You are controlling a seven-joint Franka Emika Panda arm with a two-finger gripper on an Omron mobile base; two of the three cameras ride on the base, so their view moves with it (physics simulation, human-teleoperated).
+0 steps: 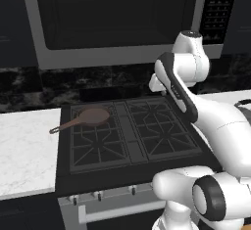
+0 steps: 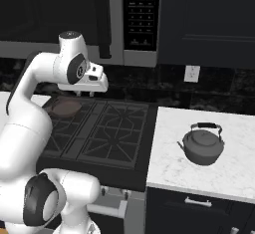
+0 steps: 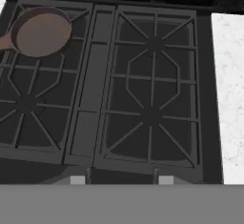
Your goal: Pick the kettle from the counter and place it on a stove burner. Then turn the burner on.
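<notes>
We have the kettle point(image 2: 202, 148) sitting upright on the white desk point(image 2: 169, 158) to the right of the stove, well apart from the arm, and it is a squat, rounded grey metal body with a domed lid, a small knob on top and a dark arched handle curving over it. Its short spout juts out toward the stove side, so the line from spout to back runs roughly along the front edge of the desk, and the handle arch follows that same line. The desk shows a marble look, white with faint grey veining, smooth and flat. Over on the dark cooktop we see black grates with prongs radiating from each centre; the near right burner point(image 3: 150, 117) lies bare. A brown frying pan point(image 1: 94, 116) rests on the far left burner, round and shallow, its long handle pointing out past the left edge of the stove toward the other stretch of desk. Small silver knobs point(image 1: 98, 195) line the front of the stove. Our gripper point(image 2: 85, 93) hangs above the front part of the cooktop, pointing down, holding nothing; whether its jaws are spread or closed we cannot tell.
</notes>
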